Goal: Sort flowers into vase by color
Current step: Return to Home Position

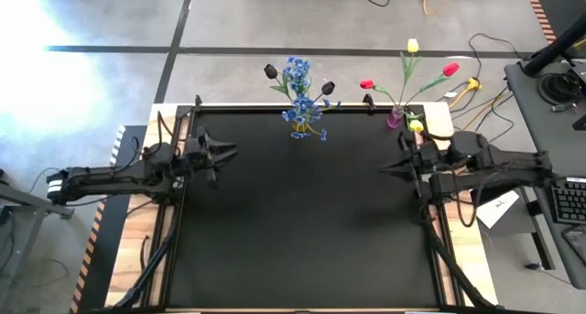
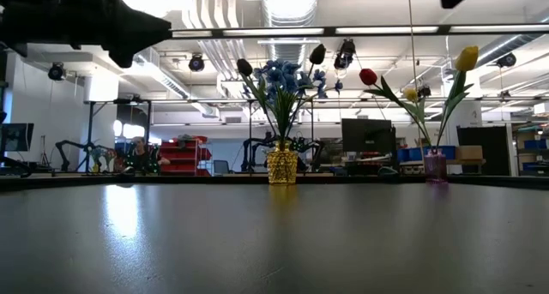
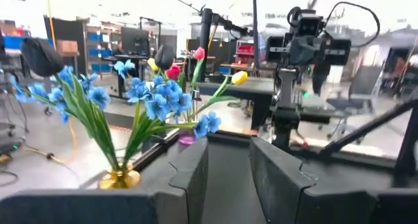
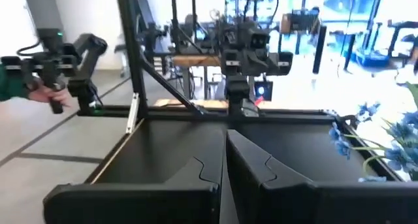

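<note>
We see the left gripper (image 3: 228, 144) at the worktop's left edge, fingers spread, and the right gripper (image 4: 225, 136) at its right edge, fingers pressed together. Blue sprays (image 2: 279, 75) and black tulips (image 2: 244, 68) stand in the gold vase (image 2: 281, 165) midway along the far edge. Red tulips (image 2: 368, 76) and yellow tulips (image 2: 467, 57) stand in the pink vase (image 2: 435, 165) near the far right corner.

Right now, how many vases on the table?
2. Gold vase at the middle of the far edge, holding blue sprays; pink vase farther right along that edge, holding tulips. None look hidden.
</note>
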Robot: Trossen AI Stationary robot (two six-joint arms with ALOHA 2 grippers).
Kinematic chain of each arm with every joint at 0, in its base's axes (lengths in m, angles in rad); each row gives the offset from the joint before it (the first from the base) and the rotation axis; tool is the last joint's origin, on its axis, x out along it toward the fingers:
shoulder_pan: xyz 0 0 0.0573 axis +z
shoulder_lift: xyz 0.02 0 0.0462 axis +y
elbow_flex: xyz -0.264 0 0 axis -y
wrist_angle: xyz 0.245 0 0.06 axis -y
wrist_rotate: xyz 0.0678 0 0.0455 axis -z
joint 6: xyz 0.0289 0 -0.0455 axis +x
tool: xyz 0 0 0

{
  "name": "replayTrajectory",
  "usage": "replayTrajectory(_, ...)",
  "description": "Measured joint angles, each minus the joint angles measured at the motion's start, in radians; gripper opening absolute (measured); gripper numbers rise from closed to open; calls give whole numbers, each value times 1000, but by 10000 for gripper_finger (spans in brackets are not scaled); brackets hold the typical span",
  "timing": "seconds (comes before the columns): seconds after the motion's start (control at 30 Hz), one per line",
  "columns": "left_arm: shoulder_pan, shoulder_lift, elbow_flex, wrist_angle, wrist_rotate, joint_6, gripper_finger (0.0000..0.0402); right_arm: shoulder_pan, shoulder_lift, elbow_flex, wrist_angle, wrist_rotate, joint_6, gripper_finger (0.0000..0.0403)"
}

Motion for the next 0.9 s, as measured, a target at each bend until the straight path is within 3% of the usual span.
replayTrajectory(0.17,0,-53,-5,-87,0,93,100,1,-149,-120,10,-3,-4,13)
replayTrajectory(0.43,-1,-109,-69,-77,29,123,100,1,-379,-343,158,-1,-7,13)
replayTrajectory(0.67,-1,-157,-216,122,30,101,100,1,-357,-518,377,-1,36,13)
replayTrajectory(0.8,-2,-170,-207,33,48,112,100,1,-349,-622,536,16,61,13)
replayTrajectory(0.9,-2,-187,-208,-18,25,96,100,1,-350,-632,515,14,60,13)
